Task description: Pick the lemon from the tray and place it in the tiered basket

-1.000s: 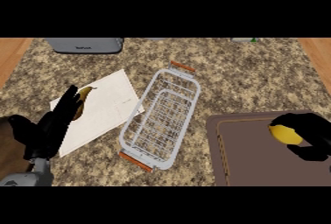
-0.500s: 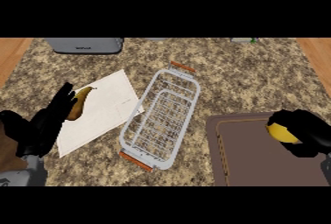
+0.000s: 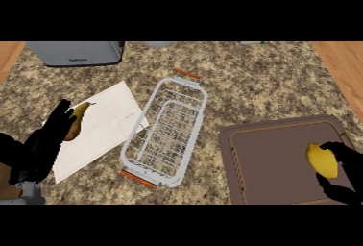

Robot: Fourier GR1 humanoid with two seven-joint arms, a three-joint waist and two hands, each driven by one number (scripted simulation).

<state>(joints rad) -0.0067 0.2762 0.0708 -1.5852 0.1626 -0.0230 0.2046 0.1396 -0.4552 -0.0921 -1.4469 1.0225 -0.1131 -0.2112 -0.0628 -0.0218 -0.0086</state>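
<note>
The yellow lemon (image 3: 321,160) is over the right side of the brown tray (image 3: 269,163), with my right hand (image 3: 344,173) curled round its right side. The white wire tiered basket (image 3: 166,128) with orange handles lies on the counter to the left of the tray, apart from the hand. My left hand (image 3: 44,144) rests open at the left edge, fingers up, over a white board.
A white cutting board (image 3: 106,125) lies left of the basket with a brownish pear (image 3: 77,126) on it, partly behind my left hand. A grey appliance (image 3: 77,53) stands at the back left. Wooden floor shows beyond both counter ends.
My right hand with the lemon has shifted slightly right and down over the tray. The left hand has stayed about where it was over the board.
</note>
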